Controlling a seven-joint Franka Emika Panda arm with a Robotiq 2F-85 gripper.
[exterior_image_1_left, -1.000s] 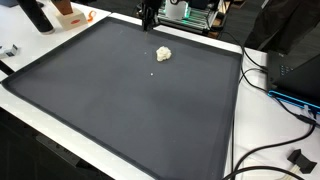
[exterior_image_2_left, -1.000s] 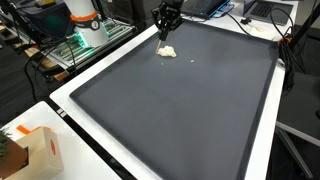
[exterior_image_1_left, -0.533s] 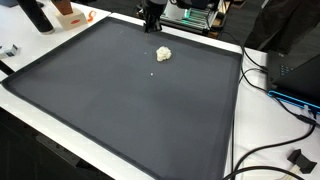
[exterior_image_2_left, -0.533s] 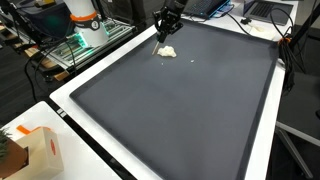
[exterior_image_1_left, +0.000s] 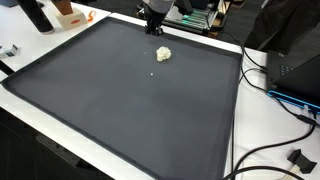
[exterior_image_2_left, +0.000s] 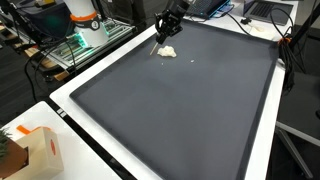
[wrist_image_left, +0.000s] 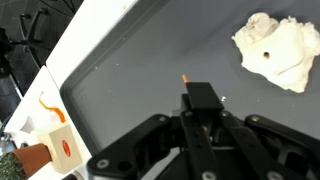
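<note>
The claw (wrist_image_left: 200, 104), seemingly clenched on a thin orange-tipped stick (wrist_image_left: 186, 78), is held near the white lump (exterior_image_1_left: 163, 54), judged light, soft and best pinched across its middle, on the dark mat (exterior_image_1_left: 120, 100) of the bench (exterior_image_1_left: 243, 120).

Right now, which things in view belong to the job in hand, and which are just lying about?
In the job:
- hand, close to the lump but apart from it
- white lump
- dark mat under the lump

Lying about:
- orange-and-white box, off the mat's corner
- black plug with its cable, beside the mat
- small white speck on the mat
</note>
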